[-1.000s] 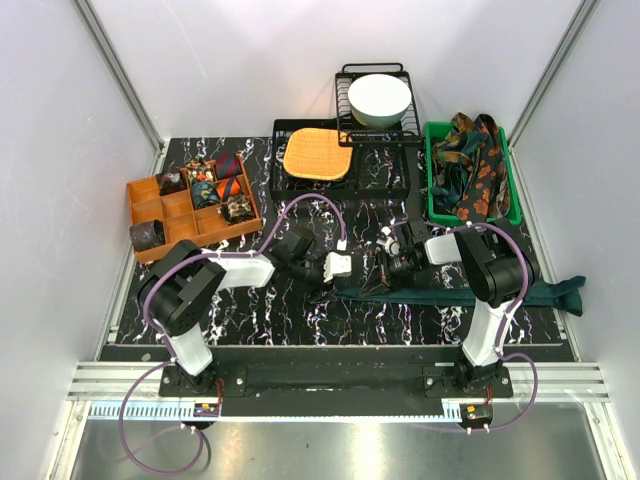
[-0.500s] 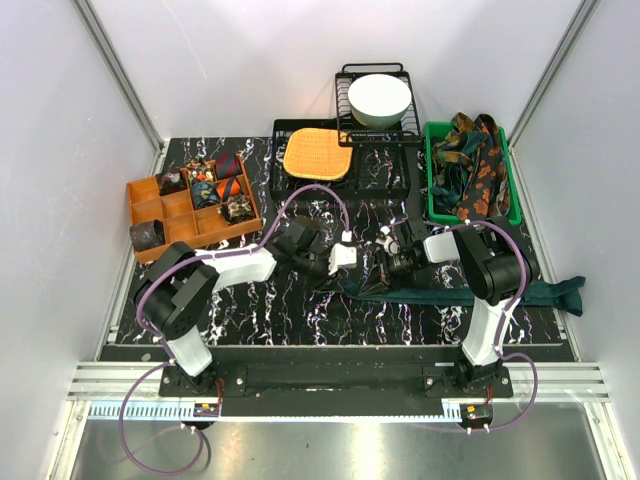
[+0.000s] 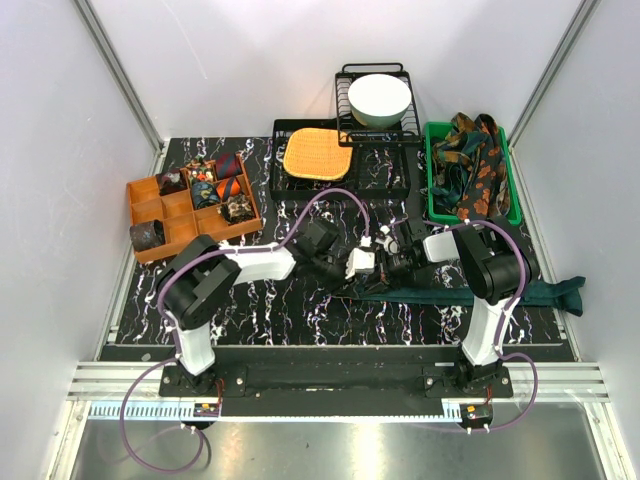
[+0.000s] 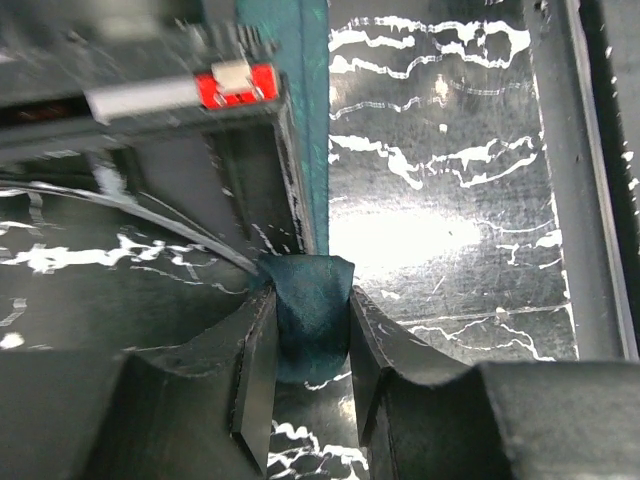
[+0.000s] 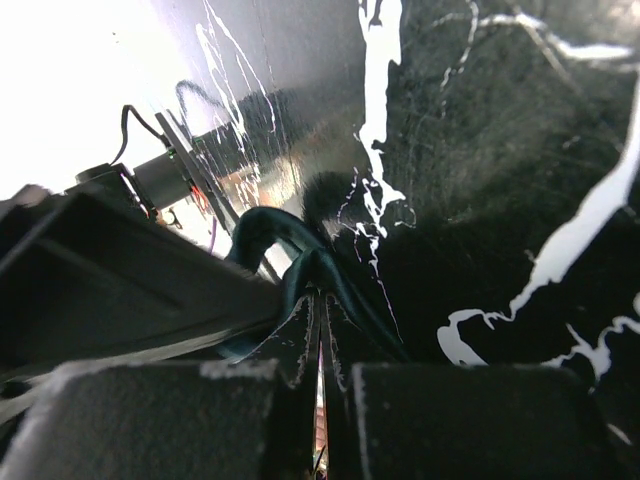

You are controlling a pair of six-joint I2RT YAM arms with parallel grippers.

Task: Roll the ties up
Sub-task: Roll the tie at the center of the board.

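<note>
While plain dark teal fabric necktie point(image 3: 520, 292) lies left-right along table's point(image 3: 260, 320) near edge, wide end rightward, left gripper point(image 4: 310, 322) and right gripper point(image 5: 320, 335) clamp its narrow end, green plastic bin point(image 3: 432, 200) holds patterned ties point(image 3: 475, 165), orange divided tray point(image 3: 150, 192) rolled coils point(image 3: 215, 185).

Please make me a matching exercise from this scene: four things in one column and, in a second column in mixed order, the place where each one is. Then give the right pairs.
Things
1. white bowl
2. orange woven mat
3. patterned ties
4. plain teal tie

Places
A. in the green bin
B. on the black tray
C. in the wire rack
D. stretched along the table

Right pairs: 1-C, 2-B, 3-A, 4-D.
</note>
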